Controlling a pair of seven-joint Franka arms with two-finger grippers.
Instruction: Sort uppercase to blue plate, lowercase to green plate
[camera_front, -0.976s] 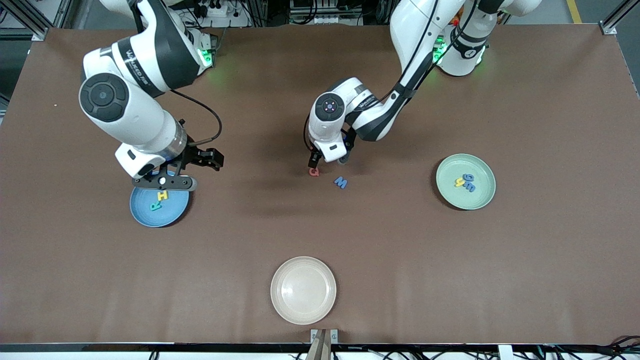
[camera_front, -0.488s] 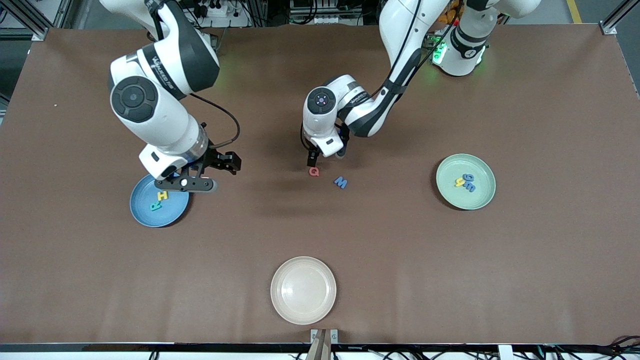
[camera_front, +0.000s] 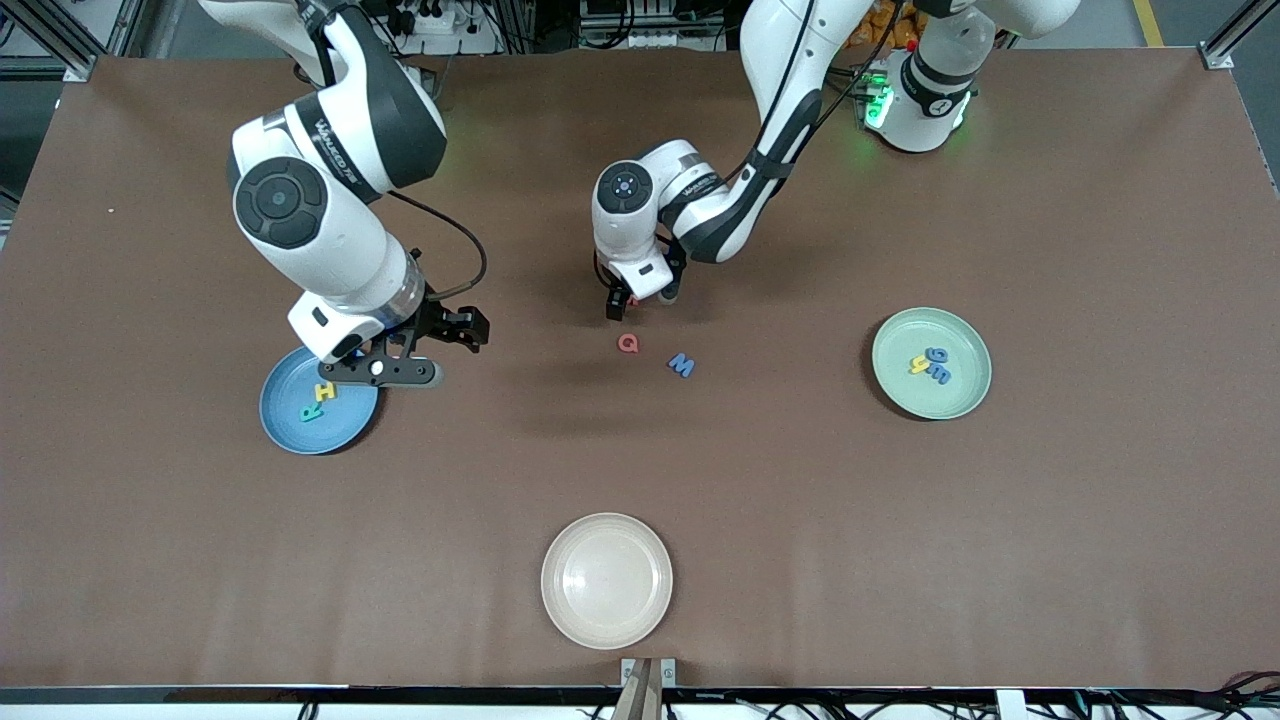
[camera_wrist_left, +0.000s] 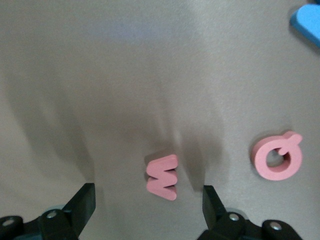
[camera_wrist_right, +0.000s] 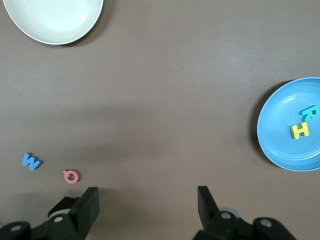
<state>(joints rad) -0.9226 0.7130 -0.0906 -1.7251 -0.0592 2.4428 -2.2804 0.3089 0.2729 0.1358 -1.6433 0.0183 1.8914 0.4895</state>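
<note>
Fingers of my left gripper stand wide apart with nothing between them but table, low over the small flat red foam w, which lies on the brown table cloth in the gap. Just beside it lies the flat red foam capital Q, a little nearer to the front camera, and the flat blue foam capital W lies beside the Q, toward the left arm's end of the table and slightly nearer the camera still. Neither is touched.

My right gripper is likewise spread open and empty, hanging over the table at the edge of the round shallow medium-blue plastic plate. On that plate rest the flat yellow foam capital H and the flat teal-green foam capital R, side by side and just touching or nearly so.

Toward the left arm's end sits the round pale mint-green plastic plate. It holds the flat blue foam g, the flat yellow foam s and the flat blue foam m, bunched close together.

Nearest the front camera, well apart from everything else, sits a round cream-beige plastic plate with nothing in it.
</note>
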